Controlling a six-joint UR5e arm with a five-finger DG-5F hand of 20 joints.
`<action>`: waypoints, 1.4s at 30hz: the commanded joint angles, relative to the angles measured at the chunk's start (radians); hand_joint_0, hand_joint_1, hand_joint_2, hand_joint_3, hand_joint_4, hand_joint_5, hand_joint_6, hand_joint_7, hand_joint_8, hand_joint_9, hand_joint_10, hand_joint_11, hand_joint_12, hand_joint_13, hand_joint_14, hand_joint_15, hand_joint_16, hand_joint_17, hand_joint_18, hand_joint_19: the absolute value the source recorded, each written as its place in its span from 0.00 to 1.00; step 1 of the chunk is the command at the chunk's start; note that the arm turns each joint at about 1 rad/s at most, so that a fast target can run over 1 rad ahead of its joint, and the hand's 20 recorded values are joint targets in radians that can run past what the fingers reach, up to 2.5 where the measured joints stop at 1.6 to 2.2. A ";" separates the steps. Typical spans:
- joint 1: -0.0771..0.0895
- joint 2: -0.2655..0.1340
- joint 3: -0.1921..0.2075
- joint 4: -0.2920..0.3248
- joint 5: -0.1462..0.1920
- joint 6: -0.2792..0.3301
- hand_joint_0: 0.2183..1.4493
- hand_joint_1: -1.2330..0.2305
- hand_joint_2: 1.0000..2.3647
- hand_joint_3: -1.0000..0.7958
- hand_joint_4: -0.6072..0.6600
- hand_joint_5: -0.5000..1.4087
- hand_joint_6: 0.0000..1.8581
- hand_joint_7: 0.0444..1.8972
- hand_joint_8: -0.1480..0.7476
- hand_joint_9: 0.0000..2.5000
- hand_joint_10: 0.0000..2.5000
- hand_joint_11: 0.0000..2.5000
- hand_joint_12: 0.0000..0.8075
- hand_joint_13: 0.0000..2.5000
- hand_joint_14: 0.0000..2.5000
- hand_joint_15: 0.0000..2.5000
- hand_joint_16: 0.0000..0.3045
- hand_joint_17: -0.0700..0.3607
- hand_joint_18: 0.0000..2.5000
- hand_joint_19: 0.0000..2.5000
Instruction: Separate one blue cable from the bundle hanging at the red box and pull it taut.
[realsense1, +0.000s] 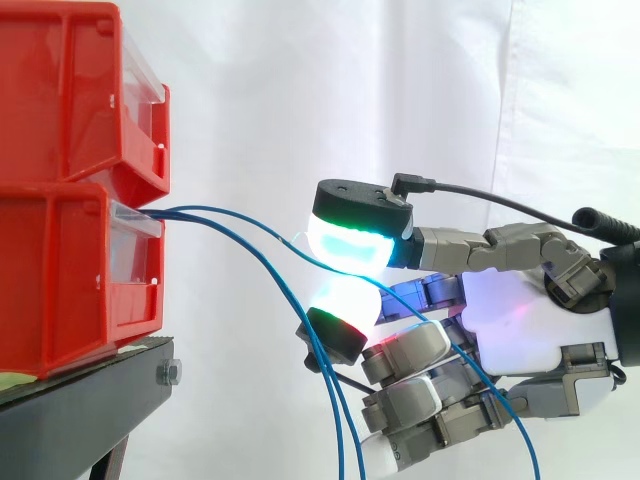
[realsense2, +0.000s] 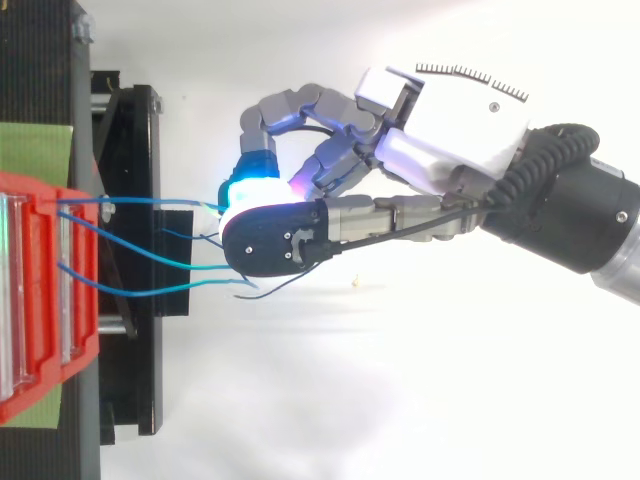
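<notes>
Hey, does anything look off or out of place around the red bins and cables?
Nothing looks damaged or spilled. The red bins sit stacked squarely on the black stand, blue cables droop loosely from the lower bin, and the hand pinches one between its fingertips.

Shiny, smooth red plastic for the bins (realsense1: 70, 230) at 9 o'clock, with clear plastic strips (realsense1: 145, 72) in front. Dull black metal for the stand (realsense1: 90, 395) at 7 o'clock, plus a shiny metal bolt (realsense1: 170, 374). Thin, smooth, glossy plastic skin on each blue cable (realsense1: 205, 209). Smooth white and dull grey plastic on the hand (realsense1: 520, 330) at 3 o'clock, with milky, smooth pads (realsense1: 350, 245). Soft, matt white cloth for the curtain (realsense1: 560, 100).
</notes>
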 joint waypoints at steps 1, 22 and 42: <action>0.000 0.000 0.000 0.000 0.000 0.000 0.37 0.37 0.02 0.45 0.53 0.15 0.49 0.70 0.46 0.41 0.21 0.61 0.36 0.44 0.04 0.69 0.12 0.35 0.29 0.25; -0.003 -0.001 0.000 0.000 -0.003 0.000 0.38 0.36 0.02 0.44 0.52 0.15 0.49 0.68 0.46 0.37 0.50 0.55 0.39 0.31 0.79 0.57 0.08 0.28 0.44 0.72; -0.006 -0.001 -0.005 -0.005 0.000 -0.005 0.39 0.36 0.02 0.44 0.53 0.15 0.49 0.67 0.46 0.35 0.65 0.54 0.40 0.27 1.00 0.57 0.09 0.30 0.54 0.93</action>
